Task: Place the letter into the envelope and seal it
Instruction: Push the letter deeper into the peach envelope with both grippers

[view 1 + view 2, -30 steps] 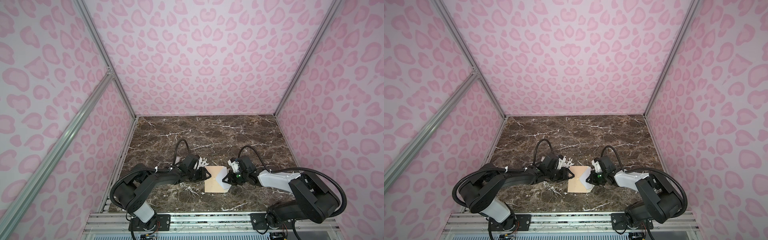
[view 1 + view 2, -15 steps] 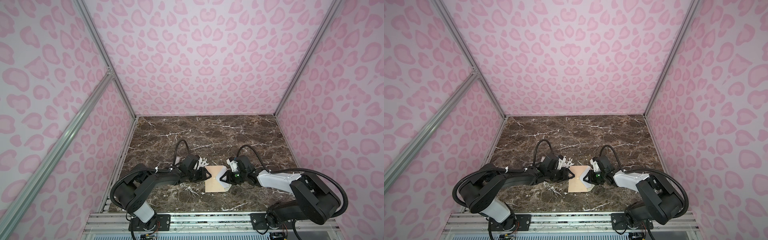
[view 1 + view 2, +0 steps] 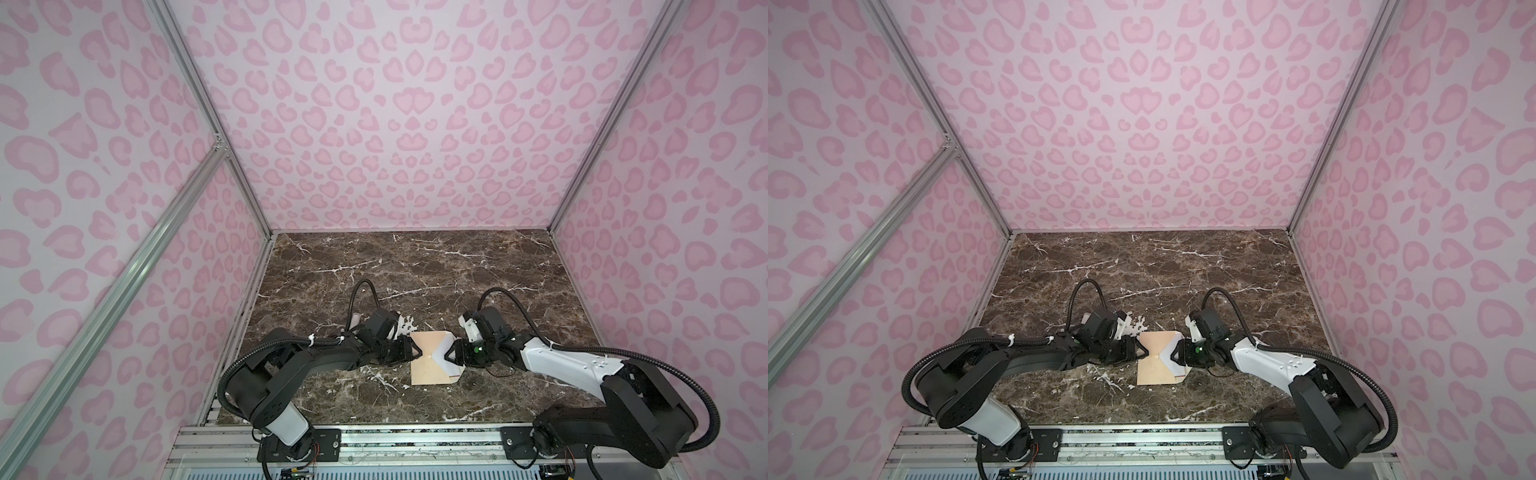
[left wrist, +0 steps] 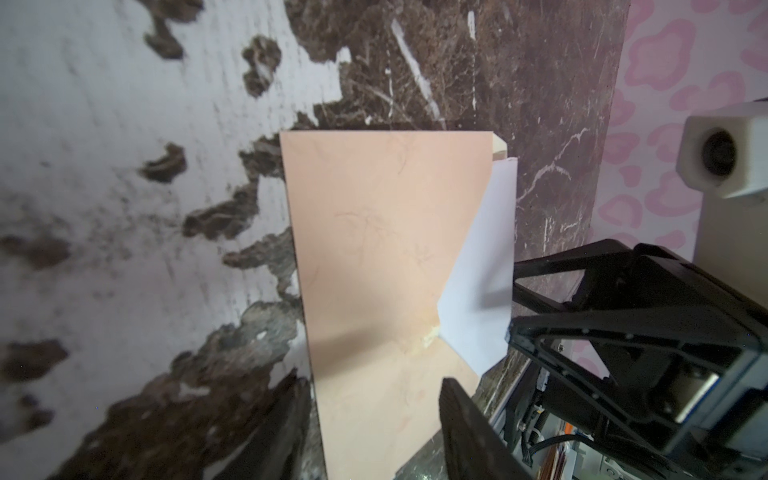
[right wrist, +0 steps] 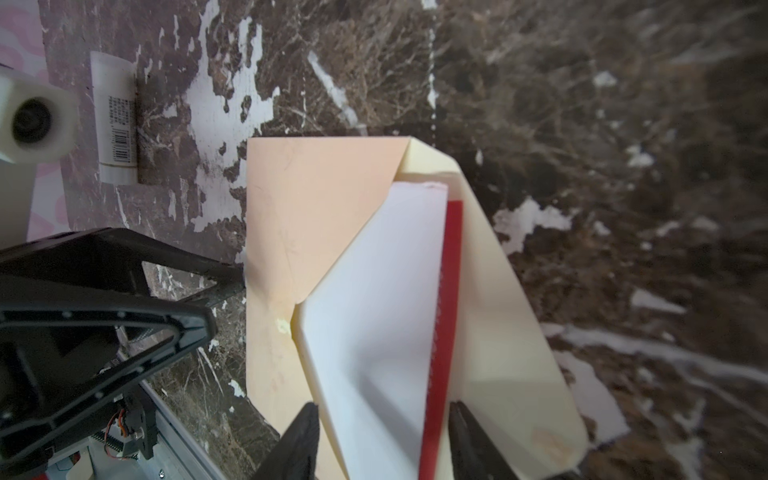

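The peach-tan envelope (image 3: pixel 428 365) (image 3: pixel 1154 368) (image 4: pixel 374 249) (image 5: pixel 307 216) lies flat on the marble between both arms, its cream flap (image 5: pixel 498 311) open toward the right arm. The letter (image 3: pixel 446 353) (image 3: pixel 1173 355) (image 4: pixel 482 270) (image 5: pixel 386 291) sits partly in the pocket, white face up, with a red edge strip showing. My left gripper (image 3: pixel 415 353) (image 3: pixel 1142 353) (image 4: pixel 374 424) is open at the envelope's closed side, its fingers straddling that edge. My right gripper (image 3: pixel 451 355) (image 3: pixel 1177 355) (image 5: pixel 384 440) is open, with the letter's outer edge between its fingers.
A white tube with a barcode (image 5: pixel 114 124) (image 3: pixel 355 322) lies on the marble just behind the left arm. White chipped patches (image 4: pixel 104 166) mark the tabletop near the envelope. Pink patterned walls close in three sides; a metal rail (image 3: pixel 415 440) runs along the front.
My right gripper's jaws have gone from shut on the letter to apart. The left arm and the envelope have stayed in place.
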Action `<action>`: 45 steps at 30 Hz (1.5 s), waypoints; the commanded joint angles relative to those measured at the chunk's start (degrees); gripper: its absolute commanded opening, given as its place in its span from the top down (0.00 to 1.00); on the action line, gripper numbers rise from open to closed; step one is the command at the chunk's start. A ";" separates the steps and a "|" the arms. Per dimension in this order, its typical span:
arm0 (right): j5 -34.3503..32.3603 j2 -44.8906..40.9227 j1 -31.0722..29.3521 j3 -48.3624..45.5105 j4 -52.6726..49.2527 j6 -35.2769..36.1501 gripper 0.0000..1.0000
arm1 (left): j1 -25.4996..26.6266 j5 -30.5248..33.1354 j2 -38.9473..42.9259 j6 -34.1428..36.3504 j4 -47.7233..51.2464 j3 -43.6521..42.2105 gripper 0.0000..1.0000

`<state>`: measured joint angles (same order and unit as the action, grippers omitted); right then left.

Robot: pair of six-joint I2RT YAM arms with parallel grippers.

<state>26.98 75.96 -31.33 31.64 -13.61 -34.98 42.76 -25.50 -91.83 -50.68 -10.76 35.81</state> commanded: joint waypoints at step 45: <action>-6.97 4.67 -8.84 6.85 -2.77 -7.17 0.42 | 0.13 -0.08 -1.59 0.45 1.36 0.94 0.46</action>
<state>19.64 80.25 -39.77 38.17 -17.78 -41.04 42.87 -26.39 -93.08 -50.48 -11.00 36.80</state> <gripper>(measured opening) 0.579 0.540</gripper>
